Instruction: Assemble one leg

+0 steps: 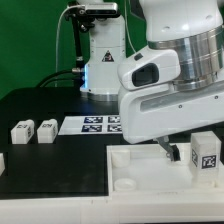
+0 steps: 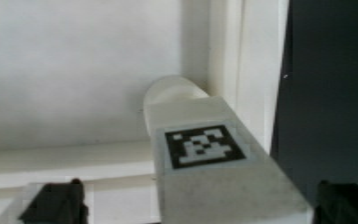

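Note:
A white leg (image 2: 208,165) with a black-and-white tag on one face stands between my gripper's (image 2: 197,205) two dark fingers (image 2: 51,203). The jaws are open, with a gap to the leg on each side. The leg is at the edge of the large white panel (image 2: 69,80), next to the black table. In the exterior view this leg (image 1: 205,156) is at the right, over the panel (image 1: 140,172). One dark finger (image 1: 171,150) shows just to the leg's left; the other is hidden. Two more legs (image 1: 20,132) (image 1: 45,130) sit at the exterior view's left.
The marker board (image 1: 95,125) lies on the black table (image 1: 50,170) behind the panel. A white robot base (image 1: 100,60) stands at the back. The arm's bulky white body (image 1: 170,70) fills the exterior view's upper right.

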Robot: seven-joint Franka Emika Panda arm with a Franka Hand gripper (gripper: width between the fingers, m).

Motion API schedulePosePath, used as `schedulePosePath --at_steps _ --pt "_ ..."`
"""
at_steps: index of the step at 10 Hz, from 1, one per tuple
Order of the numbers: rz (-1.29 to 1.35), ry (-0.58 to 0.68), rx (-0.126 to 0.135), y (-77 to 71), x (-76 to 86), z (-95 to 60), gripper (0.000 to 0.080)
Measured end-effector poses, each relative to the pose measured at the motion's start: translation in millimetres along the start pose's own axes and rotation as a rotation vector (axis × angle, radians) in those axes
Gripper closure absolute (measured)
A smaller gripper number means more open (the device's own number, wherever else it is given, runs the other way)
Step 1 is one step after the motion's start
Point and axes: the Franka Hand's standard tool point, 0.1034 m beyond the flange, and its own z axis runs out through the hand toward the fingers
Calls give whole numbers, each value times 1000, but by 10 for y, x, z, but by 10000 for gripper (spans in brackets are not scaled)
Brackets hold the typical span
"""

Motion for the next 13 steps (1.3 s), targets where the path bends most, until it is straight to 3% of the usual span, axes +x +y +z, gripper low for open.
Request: schedulePosePath --at_steps 1,2,3,4,9,10,13 --pt "21 0 0 -1 -1 2 178" --pt "41 0 0 -1 -1 3 355" --pt "37 0 0 1 -1 3 355" --pt "93 0 3 -5 -1 4 506" --pt "744 56 -6 4 4 18 506" --pt "940 75 9 9 15 23 506" --pt "1505 67 92 5 -13 32 505"
